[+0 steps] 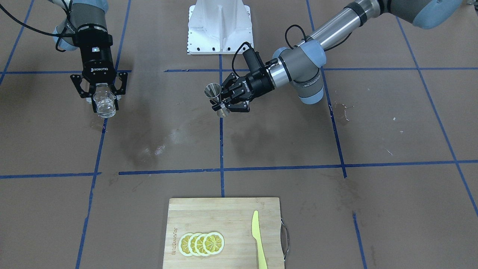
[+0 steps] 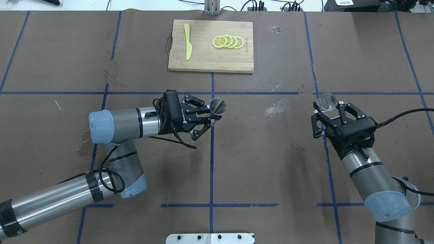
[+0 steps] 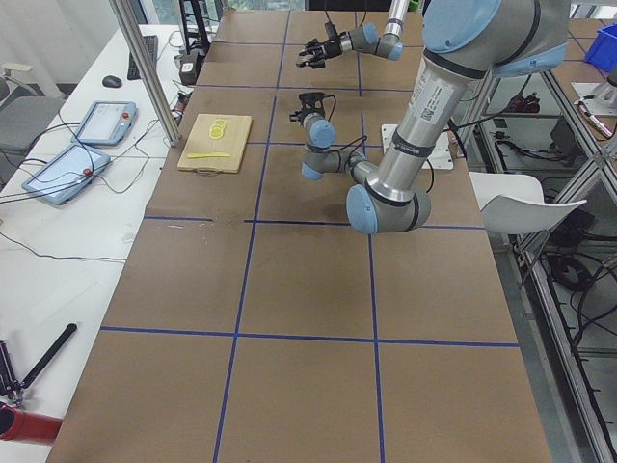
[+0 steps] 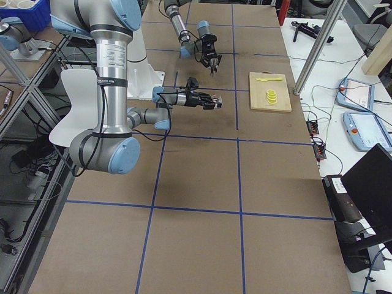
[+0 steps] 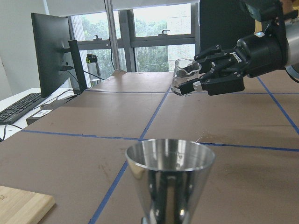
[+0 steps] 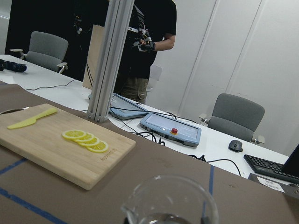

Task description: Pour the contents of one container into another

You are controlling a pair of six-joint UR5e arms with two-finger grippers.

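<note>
A brown paper-covered table (image 2: 271, 162), divided into large squares by blue tape lines (image 2: 212, 152), carries a wooden cutting board (image 2: 203, 59) at its far edge from the robot, straddling the centre line. A row of overlapping lemon slices (image 2: 228, 42) and a yellow knife (image 2: 187, 45) lie apart on the board, whose metal handle (image 2: 167, 44) is at the knife's end. A white mounting plate (image 1: 220, 28) sits at the robot's edge. Pale smears (image 2: 276, 108) and dark stains mark the paper near the middle.
</note>
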